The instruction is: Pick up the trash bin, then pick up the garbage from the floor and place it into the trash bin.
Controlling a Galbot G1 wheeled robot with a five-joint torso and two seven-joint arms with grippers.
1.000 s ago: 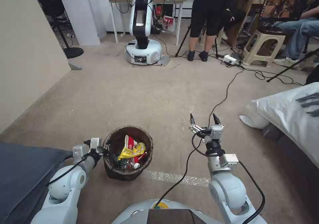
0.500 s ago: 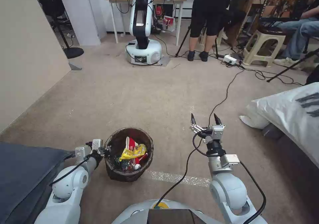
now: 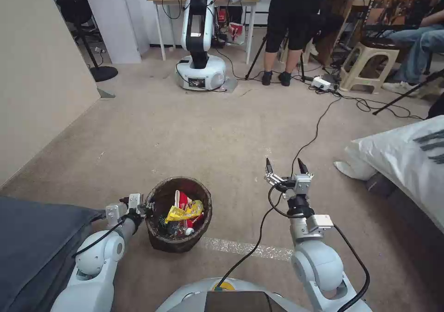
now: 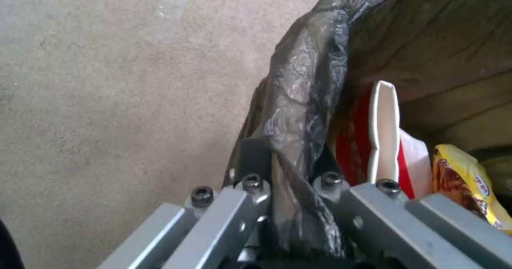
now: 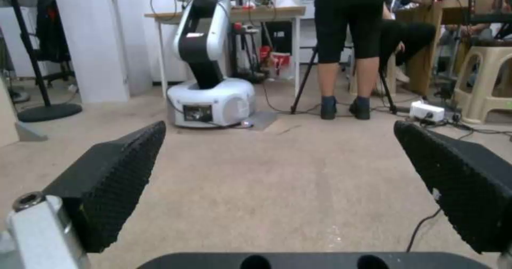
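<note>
Head view: trash bin (image 3: 179, 216) on carpet at robot's left front, holding red-and-white and yellow garbage (image 3: 185, 210). Left hand (image 3: 147, 207) clenched on its bagged rim. Right hand (image 3: 284, 165) raised over bare floor, fingers spread, grasping nothing.

Left wrist view: fingers pinch the bag fold; yellow packet (image 4: 469, 185) print unreadable.

Right wrist view: pads (image 5: 112, 181) wide apart.

Crinkled plastic, matt carpet, brushed metal

My left gripper (image 4: 291, 161), with bare grey brushed-metal links and dark bolt heads, is pinching the trash bin (image 3: 179, 219) by its bag (image 4: 304, 101), a thin, wrinkled dark plastic film catching a dull sheen. Inside, glossy red-and-white and yellow packets (image 3: 185, 210) are shining. My right gripper (image 3: 284, 165) is showing black fingers (image 5: 115, 181) with a fine rough rubbery grid. The floor (image 3: 185, 131) is looking like short-pile beige carpet, matt and grainy.
</note>
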